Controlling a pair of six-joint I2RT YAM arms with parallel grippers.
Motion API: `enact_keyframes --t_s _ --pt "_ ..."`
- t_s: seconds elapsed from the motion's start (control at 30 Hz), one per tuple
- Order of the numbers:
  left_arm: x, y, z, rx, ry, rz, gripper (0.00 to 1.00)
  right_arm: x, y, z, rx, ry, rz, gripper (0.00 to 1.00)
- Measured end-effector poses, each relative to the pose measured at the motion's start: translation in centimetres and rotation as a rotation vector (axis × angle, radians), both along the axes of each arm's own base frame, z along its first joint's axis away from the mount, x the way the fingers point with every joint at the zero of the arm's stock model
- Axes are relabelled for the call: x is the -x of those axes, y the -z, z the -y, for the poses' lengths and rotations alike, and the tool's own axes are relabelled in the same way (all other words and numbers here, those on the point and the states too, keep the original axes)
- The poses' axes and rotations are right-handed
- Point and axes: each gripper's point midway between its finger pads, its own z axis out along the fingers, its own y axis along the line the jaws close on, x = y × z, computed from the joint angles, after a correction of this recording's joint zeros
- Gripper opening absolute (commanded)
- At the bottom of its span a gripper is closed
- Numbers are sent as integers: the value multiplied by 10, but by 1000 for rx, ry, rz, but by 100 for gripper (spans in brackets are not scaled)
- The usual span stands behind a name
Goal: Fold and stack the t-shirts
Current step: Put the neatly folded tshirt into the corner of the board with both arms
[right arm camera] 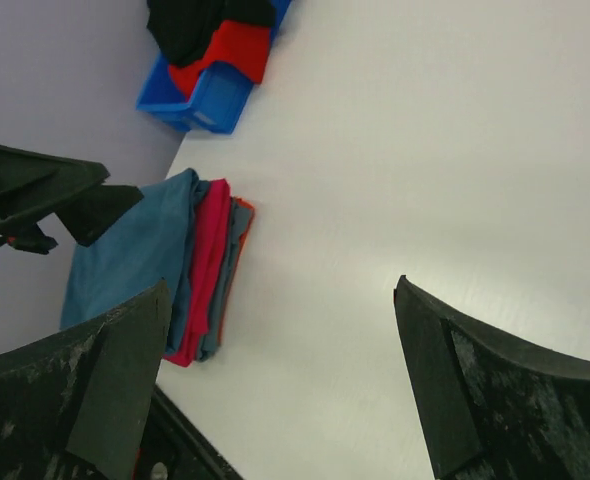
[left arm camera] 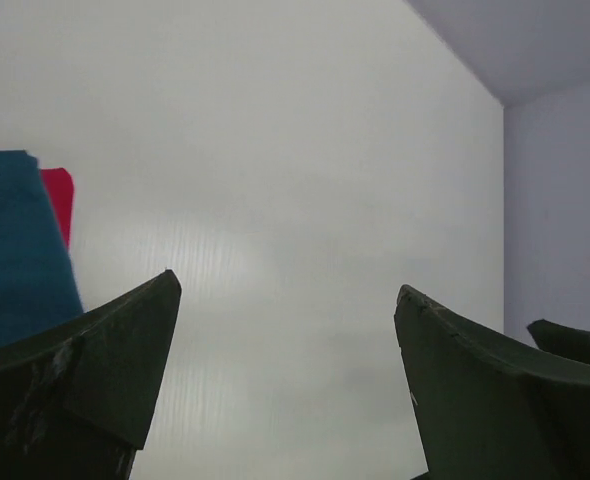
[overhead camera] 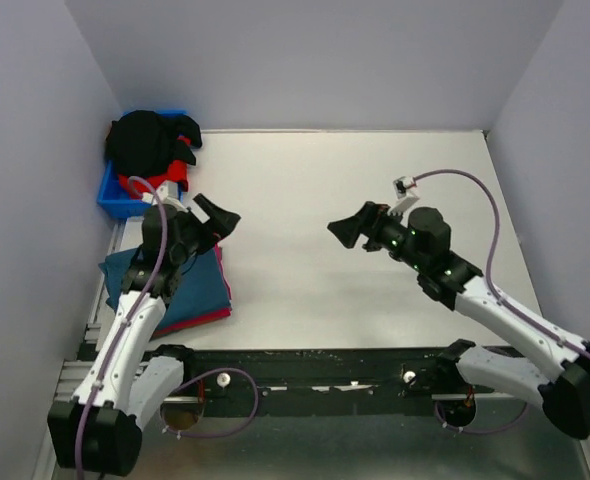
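T-shirts: a folded teal-blue cloth shirt [overhead camera: 190, 290] lies at near left; a crumpled black shirt [overhead camera: 140, 140] and a red shirt [right arm camera: 237, 45] fill the far-left blue plastic bin [right arm camera: 210, 100]. The left gripper [overhead camera: 220, 213] and right gripper [overhead camera: 347, 228] hang open, empty; lifting the black may drag the red along.

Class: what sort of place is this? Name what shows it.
Probably a robot test bench: plain walls enclose a white table, two arms are bolted at its edge, and shirts wait in a blue bin.

Folded stack [overhead camera: 197, 288] lies front-left — bin [overhead camera: 109, 200] holding shirts [overhead camera: 143, 142] behind it.
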Motion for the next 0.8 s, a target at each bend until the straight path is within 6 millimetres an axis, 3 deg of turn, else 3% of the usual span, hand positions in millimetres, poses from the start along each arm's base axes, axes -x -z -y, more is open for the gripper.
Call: enact_keyframes --t_s 0.1,0.17,0.43,0.6,0.8 --pt "-12 24 33 -29 75 -38 99 9 -10 35 39 100 100 100" --pt "-16 36 50 -54 111 -53 99 14 -6 58 70 174 138 100" --pt "-29 82 121 -214 277 -35 99 28 51 118 207 372 117 100" --pt "-28 77 135 -288 331 127 99 31 80 139 268 450 97 100" --pt "-18 86 128 -368 370 204 99 26 84 151 303 522 89 100"
